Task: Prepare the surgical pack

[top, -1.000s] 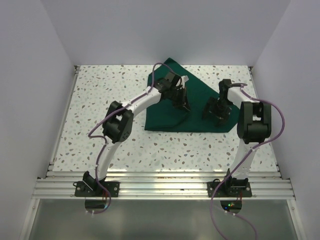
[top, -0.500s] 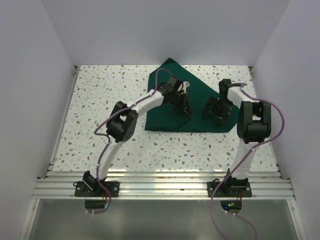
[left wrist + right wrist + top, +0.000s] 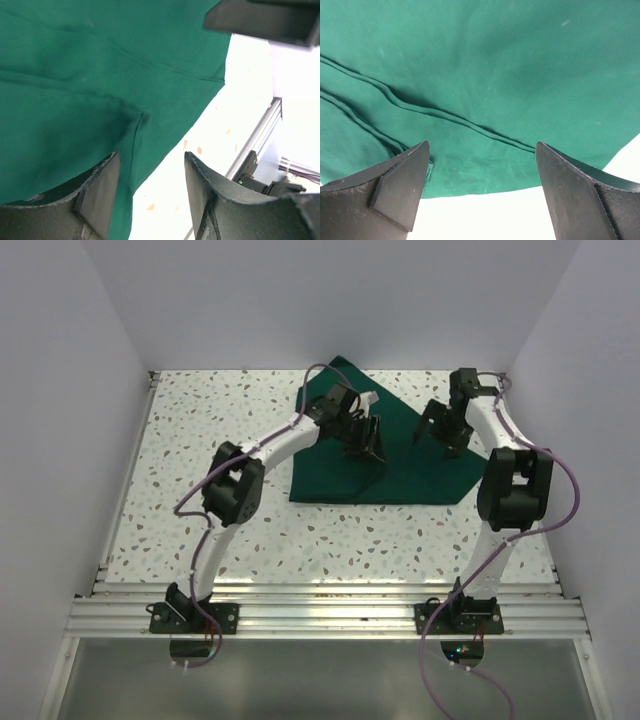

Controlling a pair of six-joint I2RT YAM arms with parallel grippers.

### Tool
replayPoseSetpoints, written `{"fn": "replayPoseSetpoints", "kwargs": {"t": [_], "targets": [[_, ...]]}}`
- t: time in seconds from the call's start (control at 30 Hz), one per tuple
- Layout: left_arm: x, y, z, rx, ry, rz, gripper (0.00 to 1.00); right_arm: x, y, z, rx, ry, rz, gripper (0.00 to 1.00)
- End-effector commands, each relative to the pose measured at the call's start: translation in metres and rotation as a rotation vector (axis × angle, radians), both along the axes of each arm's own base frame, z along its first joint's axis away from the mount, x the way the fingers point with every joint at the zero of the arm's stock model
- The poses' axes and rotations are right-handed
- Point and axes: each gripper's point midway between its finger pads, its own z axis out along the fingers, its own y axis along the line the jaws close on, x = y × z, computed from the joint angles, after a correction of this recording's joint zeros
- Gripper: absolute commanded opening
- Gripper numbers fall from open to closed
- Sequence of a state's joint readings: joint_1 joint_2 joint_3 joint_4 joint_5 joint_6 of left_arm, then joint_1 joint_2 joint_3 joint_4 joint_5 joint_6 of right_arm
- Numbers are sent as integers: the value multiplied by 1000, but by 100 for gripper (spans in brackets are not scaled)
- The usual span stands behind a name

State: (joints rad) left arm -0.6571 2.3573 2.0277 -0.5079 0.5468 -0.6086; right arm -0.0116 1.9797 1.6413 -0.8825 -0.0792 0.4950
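Note:
The surgical pack is a dark green cloth drape point(image 3: 330, 475) lying folded on the far middle of the speckled table. My left gripper point(image 3: 367, 448) hovers over the drape's middle, open, with nothing between its fingers. In the left wrist view the drape point(image 3: 75, 75) shows creases, and its edge runs down between the pads of my left gripper point(image 3: 150, 200). My right gripper point(image 3: 435, 433) hangs above the drape's right part, open wide and empty. In the right wrist view the drape point(image 3: 495, 60) shows long fold lines, and its hem crosses between the jaws of my right gripper point(image 3: 482, 195).
White walls close in the table point(image 3: 200, 460) on the left, right and far sides. An aluminium rail point(image 3: 330, 605) carrying both arm bases runs along the near edge. Purple cables loop from each arm.
My left gripper has gone from shut to open, letting go of the drape. The right arm has lifted and swung toward the far side; its gripper stays open.

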Motion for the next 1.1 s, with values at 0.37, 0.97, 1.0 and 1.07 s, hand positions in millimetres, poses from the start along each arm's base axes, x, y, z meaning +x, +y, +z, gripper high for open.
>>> {"fn": "replayPoseSetpoints", "kwargs": {"t": [0.37,0.97,1.0,1.07], "targets": [[11,91,49,27,-272,-13,50,16,-104,13,-137,-161,-307,84],[16,190,41,131,-290,145,18,3,-170,-60,-172,-37,-365,80],[17,196,41,134,-289,157,18,2,-173,-63,-178,-30,-368,80],[13,203,40,137,-278,168,18,0,-180,-69,-178,-16,-378,79]]}}
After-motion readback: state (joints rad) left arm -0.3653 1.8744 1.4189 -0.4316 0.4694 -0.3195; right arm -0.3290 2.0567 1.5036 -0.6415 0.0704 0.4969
